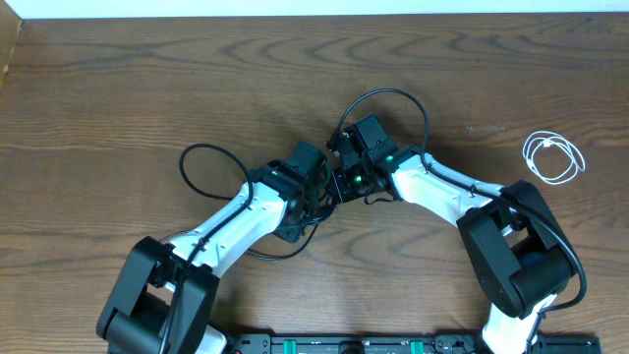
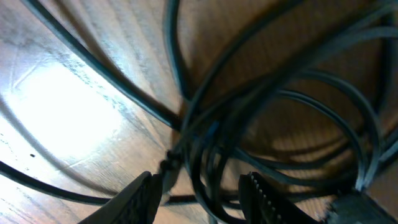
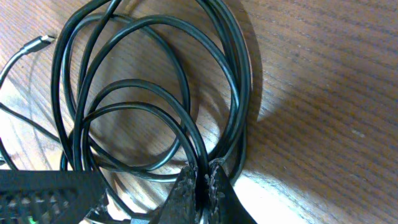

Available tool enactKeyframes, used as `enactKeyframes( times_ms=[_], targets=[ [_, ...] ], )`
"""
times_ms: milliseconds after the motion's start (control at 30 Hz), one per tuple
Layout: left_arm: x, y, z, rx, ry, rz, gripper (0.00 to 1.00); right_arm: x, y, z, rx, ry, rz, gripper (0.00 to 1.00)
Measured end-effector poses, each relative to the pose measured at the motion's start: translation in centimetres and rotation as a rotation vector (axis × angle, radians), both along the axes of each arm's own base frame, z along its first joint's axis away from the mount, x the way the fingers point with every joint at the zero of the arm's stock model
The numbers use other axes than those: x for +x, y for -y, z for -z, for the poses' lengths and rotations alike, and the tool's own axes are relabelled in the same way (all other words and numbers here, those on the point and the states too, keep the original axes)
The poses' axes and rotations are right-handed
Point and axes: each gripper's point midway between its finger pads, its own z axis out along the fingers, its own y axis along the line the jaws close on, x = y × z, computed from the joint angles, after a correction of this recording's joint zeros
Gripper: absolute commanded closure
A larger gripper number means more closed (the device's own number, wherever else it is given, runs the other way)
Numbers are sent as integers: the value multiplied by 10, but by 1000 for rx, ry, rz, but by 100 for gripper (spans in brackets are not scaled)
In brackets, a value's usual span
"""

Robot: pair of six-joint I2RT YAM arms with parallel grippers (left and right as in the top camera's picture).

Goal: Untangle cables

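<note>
My right tool (image 3: pixel 204 183) was pressed together on one strand of the black cables (image 3: pixel 155 93), whose loops fanned away ahead of it on the table (image 1: pixel 118 88). My left tool (image 2: pixel 199 190), jaws spread, straddled those cables from the opposite side, apparently clamping nothing. The white cable (image 1: pixel 553 157) lay well apart, out beyond my right arm.

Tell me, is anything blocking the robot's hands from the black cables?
Nothing visible. The right hand is shut on a strand of the black cables, and the left hand has strands lying between its open fingers.
</note>
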Motion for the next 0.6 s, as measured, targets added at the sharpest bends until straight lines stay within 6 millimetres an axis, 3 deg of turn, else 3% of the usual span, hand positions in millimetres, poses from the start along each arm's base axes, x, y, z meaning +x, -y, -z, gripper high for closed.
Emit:
enactKeyframes(
  times_ms=[233,367,600],
  targets=[
    [5,2,3,-11,20,-24,73,0,0,0,0,0,0,99],
    [7,3,2,-15,29,-32,92,0,0,0,0,0,0,99],
    [10,1,-1,-26,37,14,92,0,-1,0,4,-2,-2,99]
  ],
)
